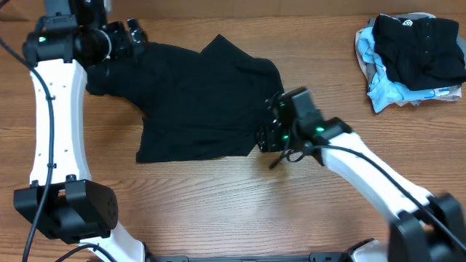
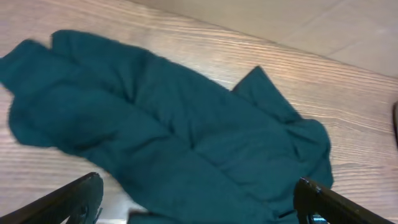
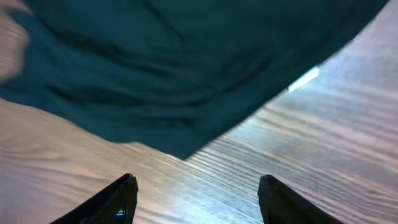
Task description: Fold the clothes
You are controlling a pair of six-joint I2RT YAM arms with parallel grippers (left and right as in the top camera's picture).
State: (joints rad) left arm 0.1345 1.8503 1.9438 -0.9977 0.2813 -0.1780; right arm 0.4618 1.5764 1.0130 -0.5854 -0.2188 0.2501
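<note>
A dark teal garment [image 1: 196,98] lies crumpled on the wooden table, left of centre. It fills the left wrist view [image 2: 174,137] and the top of the right wrist view [image 3: 168,68]. My left gripper [image 1: 125,38] is open at the garment's upper left end, its fingers [image 2: 199,202] spread over the cloth with nothing held. My right gripper [image 1: 268,135] is open at the garment's lower right corner, its fingers [image 3: 196,199] over bare wood just off the cloth's edge.
A pile of clothes [image 1: 411,54], black on top with light blue beneath, sits at the far right of the table [image 1: 218,204]. The table's far edge runs close behind the garment.
</note>
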